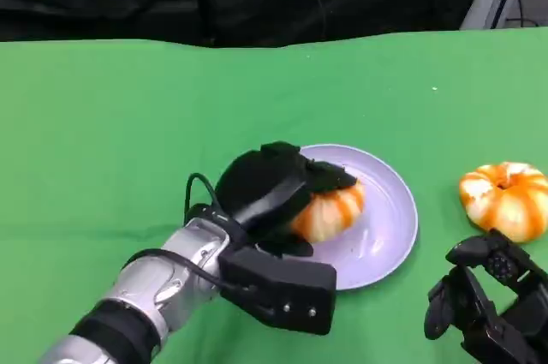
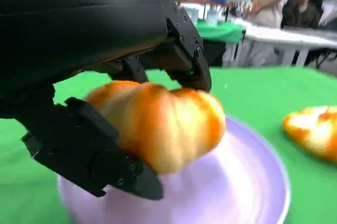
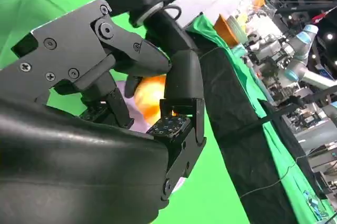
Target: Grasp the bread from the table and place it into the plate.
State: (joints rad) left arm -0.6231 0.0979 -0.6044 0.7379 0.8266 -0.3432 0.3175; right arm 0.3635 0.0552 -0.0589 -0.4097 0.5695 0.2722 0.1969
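Observation:
My left hand [image 1: 270, 184] is opening around an orange-and-cream striped bread [image 1: 330, 210], over the left part of the lavender plate [image 1: 390, 218]. In the left wrist view the bread [image 2: 163, 124] sits between the black fingers [image 2: 100, 166], low over the plate [image 2: 242, 187]; I cannot tell whether it touches the plate. My right hand [image 1: 488, 295] stays near the table's front right corner, fingers apart and holding nothing. The right wrist view looks past that hand [image 3: 105, 129] to the bread [image 3: 152, 97].
A second striped bread [image 1: 505, 199] lies on the green cloth [image 1: 128, 124] right of the plate, just beyond my right hand; the left wrist view shows this second bread [image 2: 313, 132] too. People and tables stand behind the far edge.

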